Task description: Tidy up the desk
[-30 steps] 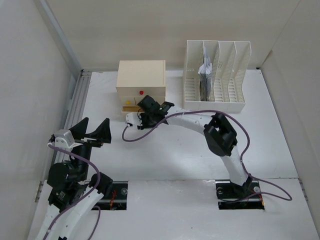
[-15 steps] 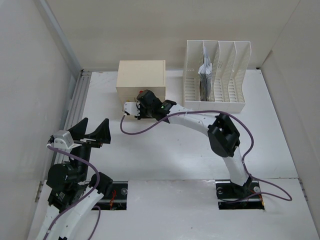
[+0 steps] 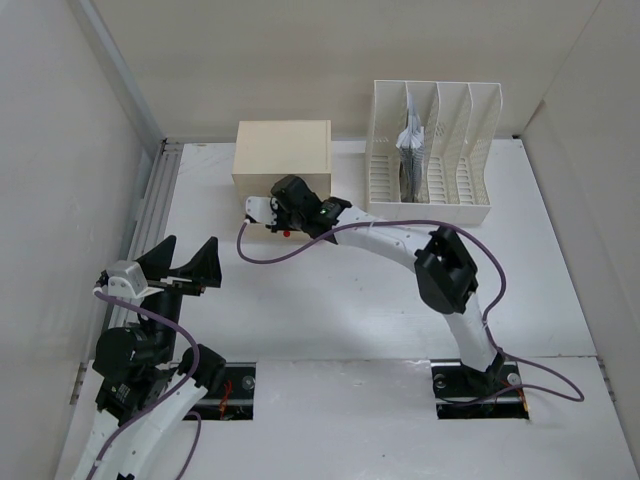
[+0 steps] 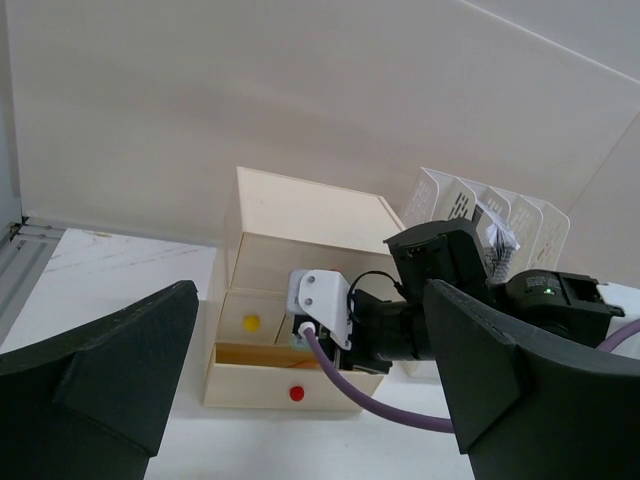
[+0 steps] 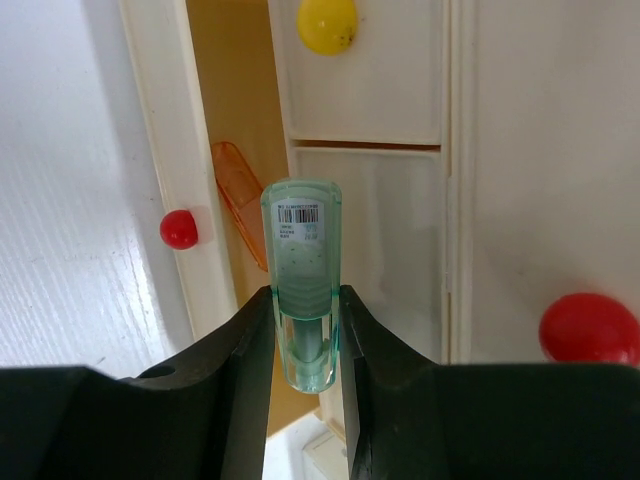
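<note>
Right wrist view: the right gripper (image 5: 303,325) is clamped on a translucent green tube (image 5: 300,270), one black finger against each side. The tube stands out past the fingertips and has a small barcode label near its far end. Just beyond the tube is the pulled-out bottom drawer (image 5: 225,110) of the cream drawer box (image 3: 283,150). An orange piece (image 5: 240,195) lies inside the drawer. A red knob (image 5: 179,229) sits on the drawer's front panel. A yellow knob (image 5: 327,22) marks a shut drawer above it, and a second red knob (image 5: 590,328) shows at the right.

In the top external view the right arm reaches across the desk (image 3: 330,300) to the front of the box, with its purple cable (image 3: 262,252) looping down beside it. The left gripper (image 3: 190,250) hangs over the left side of the desk with its fingers spread wide and nothing between them, well apart from the box.

The white desk lies under everything. The drawer box stands at its far middle and a white slotted file rack (image 3: 455,150) at its far right, with papers (image 3: 412,145) in one slot. A grey rail (image 3: 150,215) runs along the desk's left edge. Two dark cutouts (image 3: 228,388) at the near edge surround the arm bases.
</note>
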`<move>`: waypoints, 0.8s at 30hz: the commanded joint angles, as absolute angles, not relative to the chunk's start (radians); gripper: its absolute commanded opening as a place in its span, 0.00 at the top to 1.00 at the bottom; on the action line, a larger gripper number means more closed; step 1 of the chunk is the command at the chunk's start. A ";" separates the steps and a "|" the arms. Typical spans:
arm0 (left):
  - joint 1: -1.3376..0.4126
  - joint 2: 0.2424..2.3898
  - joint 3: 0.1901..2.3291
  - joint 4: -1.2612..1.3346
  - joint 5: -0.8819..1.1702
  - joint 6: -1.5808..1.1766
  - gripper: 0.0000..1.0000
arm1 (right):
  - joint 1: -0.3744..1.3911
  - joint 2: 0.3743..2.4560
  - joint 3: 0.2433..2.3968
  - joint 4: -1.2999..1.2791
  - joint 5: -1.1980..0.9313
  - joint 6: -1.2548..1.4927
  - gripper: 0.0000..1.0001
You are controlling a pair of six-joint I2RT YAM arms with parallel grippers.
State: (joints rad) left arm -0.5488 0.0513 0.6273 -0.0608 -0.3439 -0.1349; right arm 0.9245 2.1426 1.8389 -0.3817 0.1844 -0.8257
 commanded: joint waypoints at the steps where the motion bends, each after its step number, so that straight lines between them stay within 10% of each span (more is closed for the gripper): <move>1: -0.554 0.038 0.618 -0.025 -0.345 -0.127 0.05 | 0.922 2.167 1.893 -0.354 0.206 -0.802 0.72; 16: -0.554 0.038 0.618 -0.025 -0.345 -0.127 0.05 | 0.913 2.177 1.902 -0.364 0.206 -0.793 0.50; 24: -0.554 0.038 0.618 -0.025 -0.345 -0.127 0.05 | 0.902 2.126 1.882 -0.386 0.042 -0.770 1.00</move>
State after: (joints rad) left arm -0.5488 0.0513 0.6273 -0.0612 -0.3439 -0.1349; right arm 0.9154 2.1750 1.8526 -0.3882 0.1390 -0.7937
